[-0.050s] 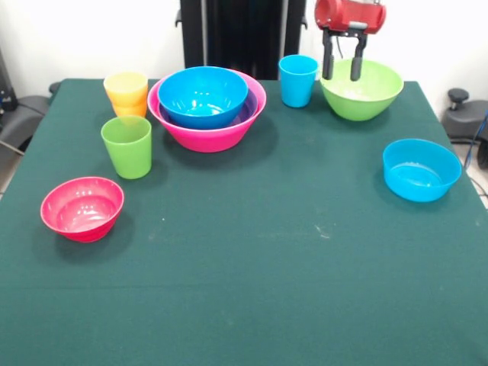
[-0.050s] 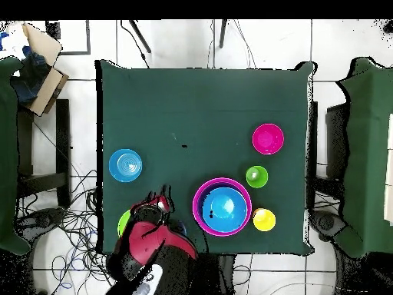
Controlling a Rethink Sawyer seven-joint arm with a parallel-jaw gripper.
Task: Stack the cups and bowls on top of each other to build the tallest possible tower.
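The tower is a large pink bowl point(image 1: 207, 138) point(image 2: 197, 213) holding a purple bowl point(image 1: 249, 111) and a blue bowl point(image 1: 203, 95) point(image 2: 226, 208). A yellow cup point(image 1: 126, 85) point(image 2: 264, 220) sits on an orange cup point(image 1: 132, 110) beside it. On their own stand a green cup point(image 1: 126, 146) point(image 2: 257, 177), a blue cup point(image 1: 297, 80), a red-pink bowl point(image 1: 82, 207) point(image 2: 268, 139), a light blue bowl point(image 1: 421, 169) point(image 2: 125, 165) and a light green bowl point(image 1: 363, 91) point(image 2: 122, 223). My gripper point(image 1: 341, 67) point(image 2: 159, 203) hangs open and empty over the light green bowl's rim, next to the blue cup.
In the overhead view my arm point(image 2: 151, 250) covers the blue cup and most of the light green bowl. A dark green cloth point(image 1: 252, 267) covers the table. Other green-covered tables stand at the table's sides.
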